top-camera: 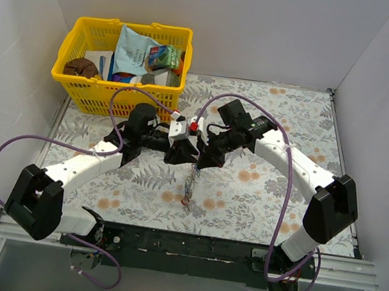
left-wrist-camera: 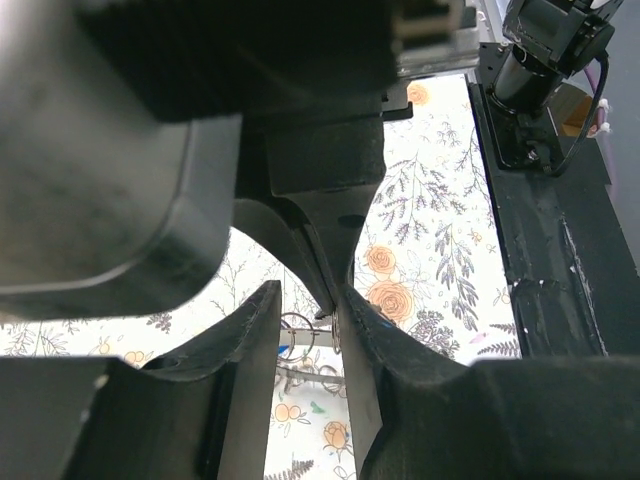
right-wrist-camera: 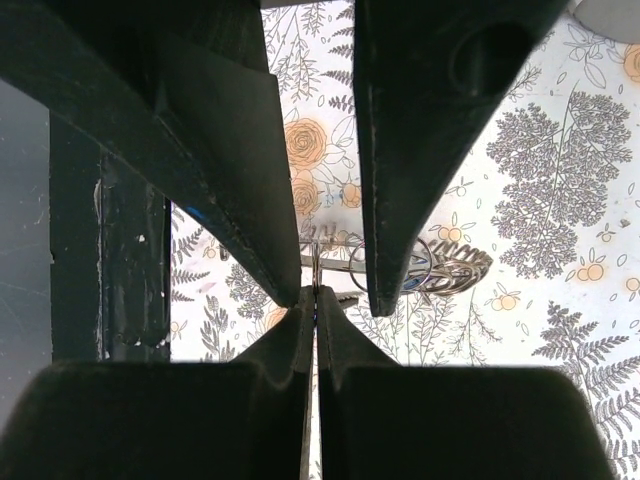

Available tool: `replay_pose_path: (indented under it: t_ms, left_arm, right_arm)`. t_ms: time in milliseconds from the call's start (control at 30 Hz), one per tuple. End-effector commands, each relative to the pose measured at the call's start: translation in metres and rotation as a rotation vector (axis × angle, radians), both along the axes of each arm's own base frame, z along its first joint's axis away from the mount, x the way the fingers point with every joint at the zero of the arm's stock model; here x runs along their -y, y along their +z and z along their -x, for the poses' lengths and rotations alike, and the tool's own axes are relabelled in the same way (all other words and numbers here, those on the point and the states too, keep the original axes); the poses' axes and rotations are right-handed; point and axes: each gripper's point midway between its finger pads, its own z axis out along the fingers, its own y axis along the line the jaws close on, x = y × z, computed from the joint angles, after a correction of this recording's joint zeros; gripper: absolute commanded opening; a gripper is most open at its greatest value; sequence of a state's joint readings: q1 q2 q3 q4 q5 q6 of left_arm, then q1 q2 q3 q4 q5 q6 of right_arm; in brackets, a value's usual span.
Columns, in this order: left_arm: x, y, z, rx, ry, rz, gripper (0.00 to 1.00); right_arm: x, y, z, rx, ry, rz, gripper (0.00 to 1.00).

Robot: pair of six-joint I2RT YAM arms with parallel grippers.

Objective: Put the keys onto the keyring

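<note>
Top camera looks down from behind; wrist cameras closely share the tablecloth.

Left tool, right tool tip-to-tip, keyring with keys dangling below

— Our arms are white shells with chunky black joints, aren't they?
— Yes, and thin purple cables loop off us both. Our fingers are matte black wedges; we sit on a black base.
</note>
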State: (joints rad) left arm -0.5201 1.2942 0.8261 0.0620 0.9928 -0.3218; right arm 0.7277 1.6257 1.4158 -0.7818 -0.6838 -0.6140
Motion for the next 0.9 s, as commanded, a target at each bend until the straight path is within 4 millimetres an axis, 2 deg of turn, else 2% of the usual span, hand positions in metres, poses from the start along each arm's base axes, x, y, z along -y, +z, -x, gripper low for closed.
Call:
replay_pose_path:
  t_ms: [0, 367, 667, 867]
  left_arm:
    - [-0.001, 0.000, 0.007, 0.015, -0.039, -0.010, 0.29]
    - [-0.002, -0.011, 0.012, -0.018, -0.050, -0.044, 0.28]
    - [0.002, -0.015, 0.014, -0.031, -0.072, -0.053, 0.20]
    - [0.001, -0.019, 0.012, -0.028, -0.060, -0.067, 0.26]
  right_arm:
    - [-0.006, 0.023, 0.002, 0.046, 0.023, -0.085, 0.01]
    - [-0.006, 0.028, 0.003, 0.050, 0.024, -0.100, 0.01]
    - [-0.006, 0.028, 0.003, 0.053, 0.024, -0.104, 0.01]
    - [-0.007, 0.030, 0.003, 0.062, 0.022, -0.115, 0.01]
